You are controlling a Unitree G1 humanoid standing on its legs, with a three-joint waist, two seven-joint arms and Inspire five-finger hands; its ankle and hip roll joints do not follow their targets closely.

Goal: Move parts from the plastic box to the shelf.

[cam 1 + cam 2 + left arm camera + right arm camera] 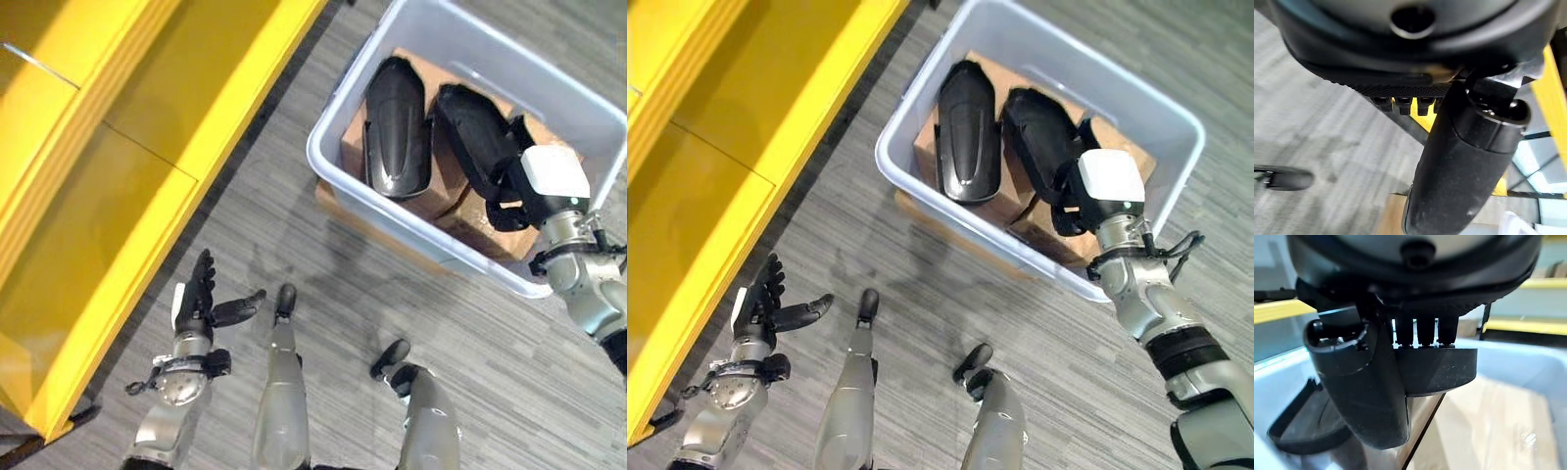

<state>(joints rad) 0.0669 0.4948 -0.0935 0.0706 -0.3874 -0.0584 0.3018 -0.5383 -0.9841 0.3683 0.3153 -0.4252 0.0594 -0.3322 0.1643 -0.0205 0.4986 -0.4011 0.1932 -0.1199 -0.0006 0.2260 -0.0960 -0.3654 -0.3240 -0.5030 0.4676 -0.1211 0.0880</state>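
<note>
A pale plastic box stands on the floor at the upper right. Two long black moulded parts lie in it side by side on cardboard: one on the left, one on the right. My right hand reaches into the box and is shut on the near end of the right part. In the right wrist view its fingers sit on the part's top and the thumb crosses its face. My left hand hangs open and empty at the lower left, beside the yellow shelf.
The yellow shelf runs along the whole left side, its boards bare. Grey striped carpet lies between the shelf and the box. A brown cardboard edge shows under the box's near side.
</note>
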